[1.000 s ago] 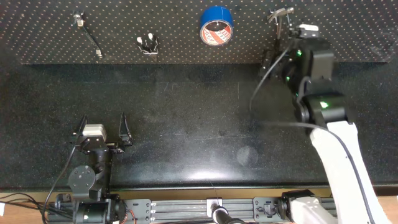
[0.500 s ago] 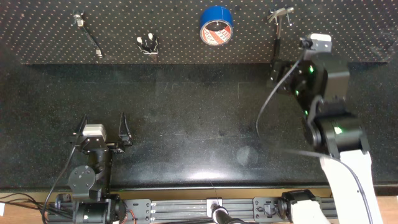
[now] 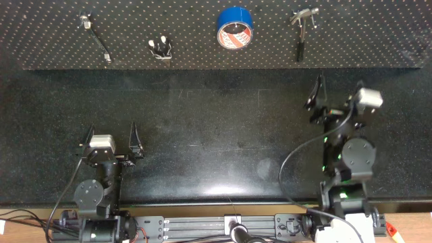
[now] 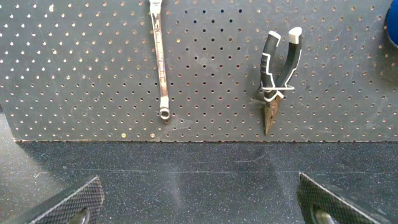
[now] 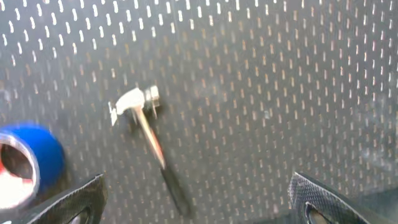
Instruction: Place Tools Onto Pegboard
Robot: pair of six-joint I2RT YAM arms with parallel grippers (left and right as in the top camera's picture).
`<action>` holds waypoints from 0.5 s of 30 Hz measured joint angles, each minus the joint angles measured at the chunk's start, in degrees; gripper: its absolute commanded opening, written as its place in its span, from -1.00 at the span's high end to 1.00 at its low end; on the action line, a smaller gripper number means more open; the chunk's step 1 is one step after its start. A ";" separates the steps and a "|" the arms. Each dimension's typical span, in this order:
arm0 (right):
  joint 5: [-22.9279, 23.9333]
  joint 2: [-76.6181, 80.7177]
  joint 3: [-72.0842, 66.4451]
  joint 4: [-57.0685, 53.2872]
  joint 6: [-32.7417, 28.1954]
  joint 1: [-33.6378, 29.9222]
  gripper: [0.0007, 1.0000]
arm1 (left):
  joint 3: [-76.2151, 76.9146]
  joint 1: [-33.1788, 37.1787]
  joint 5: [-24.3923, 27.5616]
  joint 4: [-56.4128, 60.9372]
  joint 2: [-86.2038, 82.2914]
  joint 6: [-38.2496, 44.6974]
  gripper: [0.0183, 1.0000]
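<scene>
The top camera hangs over the black worktop and looks straight down, with the arm bases at its near edge and the pegboard along the far edge. The left wrist camera looks out between the spread fingers of the left gripper and faces the board squarely from well back, with the wrench and pliers far ahead of the fingers. The right wrist camera looks past the right gripper from nearer and at a slant, the hammer ahead between its fingers; the top view shares all these tools, and both wrist views catch the blue tape roll.
</scene>
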 measured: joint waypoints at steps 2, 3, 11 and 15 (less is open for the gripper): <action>0.22 -2.60 -3.69 -0.09 0.20 0.00 -0.90 | 0.00 0.00 0.02 0.00 0.00 0.00 -0.99; 0.20 -3.96 -5.20 -0.33 0.24 -0.09 -0.90 | 0.00 0.00 0.02 -0.02 0.00 0.00 -0.99; -2.62 -17.33 -16.04 -5.33 0.39 -1.88 -0.90 | 0.00 0.00 0.02 0.00 0.00 0.00 -0.99; -3.72 -21.97 -16.59 -11.72 0.42 -1.88 -0.90 | 0.00 0.00 0.02 0.00 0.00 0.00 -0.99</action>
